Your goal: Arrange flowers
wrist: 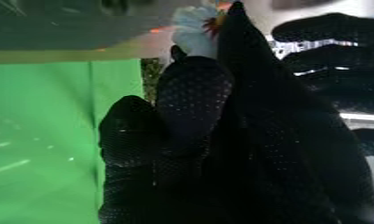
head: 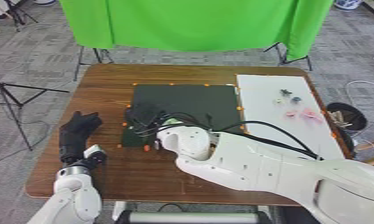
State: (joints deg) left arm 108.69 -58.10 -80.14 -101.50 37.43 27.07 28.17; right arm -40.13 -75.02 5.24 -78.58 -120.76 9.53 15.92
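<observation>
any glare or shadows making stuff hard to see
Head view: fairly even light, though the black-gloved right hand nearly merges with the dark mat; right wrist view: pale glare streaks the green cloth, and much of that hand sits in deep shadow.

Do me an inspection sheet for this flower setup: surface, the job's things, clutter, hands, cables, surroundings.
Surface: brown wooden table with a dark mat and, right of it, a white board.
Job's things: pink flowers lie on the board; a pale flower is at the right hand, grip unclear.
Clutter: small orange spots around the mat.
Hands: right hand over the mat's left part; left hand at the table's left side, open.
Cables: black cables loop over the right arm.
Surroundings: green cloth beyond the table; dark bin off its right edge.
</observation>
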